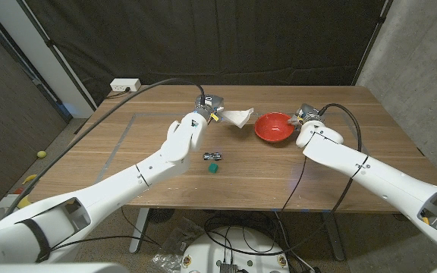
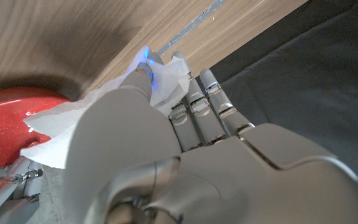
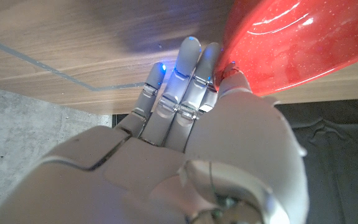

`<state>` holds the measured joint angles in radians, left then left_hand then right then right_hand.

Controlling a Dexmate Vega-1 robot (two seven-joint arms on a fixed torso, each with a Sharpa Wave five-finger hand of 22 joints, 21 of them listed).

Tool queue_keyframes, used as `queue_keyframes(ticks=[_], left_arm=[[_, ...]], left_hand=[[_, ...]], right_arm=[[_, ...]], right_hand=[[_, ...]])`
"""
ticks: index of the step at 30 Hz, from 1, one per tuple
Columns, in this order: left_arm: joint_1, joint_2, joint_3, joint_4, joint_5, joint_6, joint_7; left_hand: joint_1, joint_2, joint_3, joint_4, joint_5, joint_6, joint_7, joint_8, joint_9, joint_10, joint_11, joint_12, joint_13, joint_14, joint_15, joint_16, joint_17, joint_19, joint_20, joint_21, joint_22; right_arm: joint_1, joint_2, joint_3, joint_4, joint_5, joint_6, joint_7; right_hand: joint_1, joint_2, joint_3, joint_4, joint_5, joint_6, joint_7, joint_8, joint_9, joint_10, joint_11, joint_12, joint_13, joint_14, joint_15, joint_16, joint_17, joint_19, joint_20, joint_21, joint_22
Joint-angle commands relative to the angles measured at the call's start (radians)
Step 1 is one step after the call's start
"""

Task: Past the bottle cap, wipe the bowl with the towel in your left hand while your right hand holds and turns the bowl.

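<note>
The red bowl [image 1: 274, 126] sits on the wooden table [image 1: 370, 129], right of centre. My left hand [image 1: 207, 106] holds a white towel [image 1: 237, 117] just left of the bowl, and the cloth's tip hangs close to the rim. In the left wrist view the towel [image 2: 160, 87] is bunched between the fingers of my left hand [image 2: 135, 149], with the bowl [image 2: 11, 124] beyond it. My right hand [image 1: 306, 116] is at the bowl's right rim. In the right wrist view my right hand [image 3: 191, 130] has its thumb on the bowl [image 3: 291, 43] rim and its fingers along the outside. A small green cap [image 1: 213, 168] lies nearer the front edge.
A small dark object [image 1: 212, 156] lies just behind the green cap. A white power strip [image 1: 125, 85] sits at the back left corner, and a black cable [image 1: 127, 98] runs along my left arm. Grey tape lines [image 1: 120, 140] mark the table's left part.
</note>
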<state>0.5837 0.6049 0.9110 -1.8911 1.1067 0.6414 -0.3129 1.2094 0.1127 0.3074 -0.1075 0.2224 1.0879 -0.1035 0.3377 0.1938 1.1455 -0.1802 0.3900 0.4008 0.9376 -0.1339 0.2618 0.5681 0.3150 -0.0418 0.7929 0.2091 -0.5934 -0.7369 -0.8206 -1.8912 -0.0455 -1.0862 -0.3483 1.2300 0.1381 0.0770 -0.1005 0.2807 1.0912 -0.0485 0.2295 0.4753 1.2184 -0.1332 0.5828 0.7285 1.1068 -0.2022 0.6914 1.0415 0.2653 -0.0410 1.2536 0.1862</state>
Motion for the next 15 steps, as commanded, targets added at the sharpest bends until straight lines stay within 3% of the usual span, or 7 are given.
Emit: queue_keyframes(ticks=[1, 7, 10, 15], left_arm=[[-0.024, -0.014, 0.022, 0.030, 0.093, 0.005, -0.126], [-0.032, -0.025, 0.030, 0.045, 0.135, -0.003, -0.177], [-0.045, -0.031, 0.044, 0.056, 0.177, -0.007, -0.233], [-0.062, -0.044, 0.050, 0.067, 0.221, -0.022, -0.332]], left_hand=[[0.008, 0.004, -0.003, 0.000, 0.009, 0.007, 0.002, 0.000, 0.002, 0.025, -0.019, -0.005, 0.004, 0.012, -0.106, -0.006, 0.004, -0.005, -0.015, 0.013, 0.001], [0.014, -0.009, -0.011, -0.008, 0.003, -0.017, 0.001, -0.016, 0.003, 0.009, -0.022, -0.037, -0.022, 0.003, -0.105, -0.010, 0.008, -0.004, -0.023, 0.024, 0.000], [-0.038, -0.037, -0.040, 0.019, -0.002, -0.098, -0.025, -0.051, 0.008, -0.062, -0.029, -0.111, -0.059, -0.057, -0.097, -0.045, -0.015, -0.040, -0.010, 0.026, -0.005], [-0.133, -0.087, -0.096, 0.069, 0.010, -0.225, -0.042, -0.102, 0.008, -0.199, -0.027, -0.198, -0.084, -0.165, -0.090, -0.067, -0.047, -0.087, 0.011, 0.019, -0.012]], right_arm=[[0.055, -0.024, -0.064, -0.001, -0.007, -0.056, 0.107], [0.063, -0.028, -0.068, -0.001, 0.000, -0.061, 0.128], [0.059, -0.031, -0.065, -0.002, 0.002, -0.051, 0.128], [0.044, -0.029, -0.053, -0.009, 0.001, -0.049, 0.110]], right_hand=[[0.002, 0.009, -0.007, -0.004, -0.004, 0.012, -0.014, -0.004, -0.003, 0.002, -0.001, -0.002, 0.000, 0.002, -0.031, -0.009, -0.005, 0.001, -0.123, -0.002, 0.003], [0.008, 0.008, -0.006, -0.008, -0.008, 0.002, -0.023, -0.011, -0.012, 0.004, 0.000, -0.016, -0.019, 0.004, -0.031, -0.022, -0.020, 0.009, -0.117, 0.004, 0.004], [0.019, 0.013, 0.000, -0.014, -0.015, -0.033, -0.027, -0.024, -0.019, -0.013, 0.005, -0.045, -0.052, -0.007, -0.032, -0.047, -0.048, -0.018, -0.110, 0.007, 0.006], [0.019, 0.015, 0.010, -0.014, -0.033, -0.126, -0.020, -0.047, -0.036, -0.091, 0.012, -0.091, -0.071, -0.053, -0.033, -0.106, -0.101, -0.051, -0.089, 0.008, 0.001]])
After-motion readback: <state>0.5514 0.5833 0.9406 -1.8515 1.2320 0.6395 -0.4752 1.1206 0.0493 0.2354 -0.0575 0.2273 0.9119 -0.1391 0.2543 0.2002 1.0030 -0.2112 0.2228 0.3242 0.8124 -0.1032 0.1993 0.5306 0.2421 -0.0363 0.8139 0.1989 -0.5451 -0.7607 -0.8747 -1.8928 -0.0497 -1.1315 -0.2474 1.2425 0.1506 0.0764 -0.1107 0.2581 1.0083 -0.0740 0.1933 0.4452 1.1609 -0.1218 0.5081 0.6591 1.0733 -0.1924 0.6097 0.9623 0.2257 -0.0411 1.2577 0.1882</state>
